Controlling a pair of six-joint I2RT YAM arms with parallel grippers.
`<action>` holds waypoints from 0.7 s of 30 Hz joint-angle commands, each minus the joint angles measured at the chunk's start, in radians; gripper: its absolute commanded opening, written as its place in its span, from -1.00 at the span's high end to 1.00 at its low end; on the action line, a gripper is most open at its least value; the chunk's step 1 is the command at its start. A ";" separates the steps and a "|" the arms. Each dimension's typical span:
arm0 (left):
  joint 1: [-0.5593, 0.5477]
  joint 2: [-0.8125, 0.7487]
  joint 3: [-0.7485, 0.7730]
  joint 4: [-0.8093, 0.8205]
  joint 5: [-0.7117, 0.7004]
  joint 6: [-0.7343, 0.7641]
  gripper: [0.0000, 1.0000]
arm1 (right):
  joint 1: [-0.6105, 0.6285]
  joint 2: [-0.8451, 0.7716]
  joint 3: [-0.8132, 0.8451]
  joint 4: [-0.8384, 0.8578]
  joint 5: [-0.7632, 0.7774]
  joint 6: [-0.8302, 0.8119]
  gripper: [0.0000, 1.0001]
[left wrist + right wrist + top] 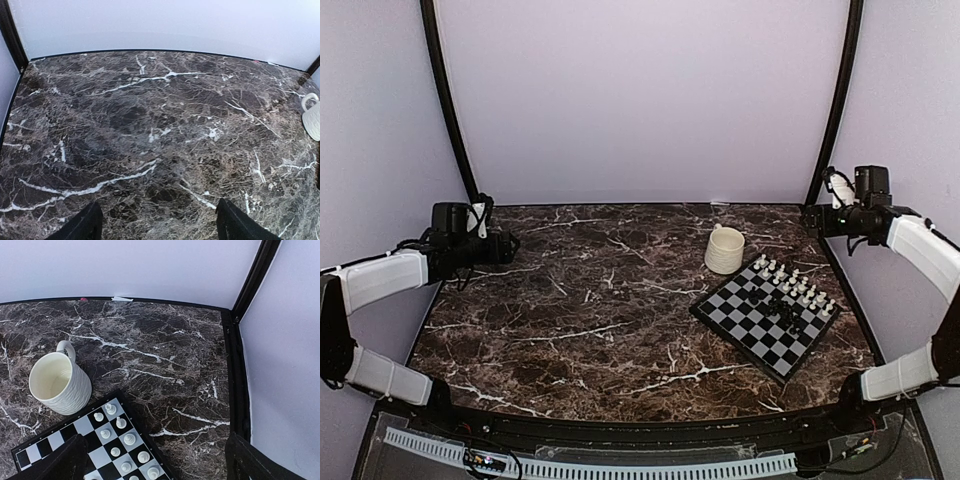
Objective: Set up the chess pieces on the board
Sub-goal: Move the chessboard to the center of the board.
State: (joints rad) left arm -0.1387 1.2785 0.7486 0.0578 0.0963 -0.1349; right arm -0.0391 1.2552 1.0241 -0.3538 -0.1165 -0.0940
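The board lies turned like a diamond at the table's right side. White chess pieces stand in two rows along its far right edge, and a few black chess pieces sit loosely near its middle. In the right wrist view the board's corner and the white pieces show at the lower left. My right gripper hovers high at the back right, open and holding nothing. Far from the board, my left gripper hangs open over bare marble at the left.
A cream ribbed mug stands upright just behind the board's far corner, seen also as the mug beside the board and the mug at the frame's right edge. Black curved poles and pale walls enclose the dark marble table.
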 commanded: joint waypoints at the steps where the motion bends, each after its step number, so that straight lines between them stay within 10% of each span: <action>1: -0.009 -0.038 -0.021 0.081 0.149 0.012 -0.59 | -0.011 0.039 0.009 0.032 -0.053 -0.038 -0.96; 10: -0.133 0.023 0.014 0.070 0.230 0.048 -0.44 | -0.049 0.278 0.191 -0.115 0.021 -0.112 -0.85; 21: -0.223 0.061 0.033 0.042 0.306 0.090 -0.36 | -0.141 0.605 0.460 -0.289 0.052 -0.176 0.58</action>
State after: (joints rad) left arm -0.3378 1.3418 0.7528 0.1036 0.3481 -0.0845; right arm -0.1658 1.7699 1.4162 -0.5545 -0.0971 -0.2218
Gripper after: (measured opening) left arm 0.688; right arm 0.290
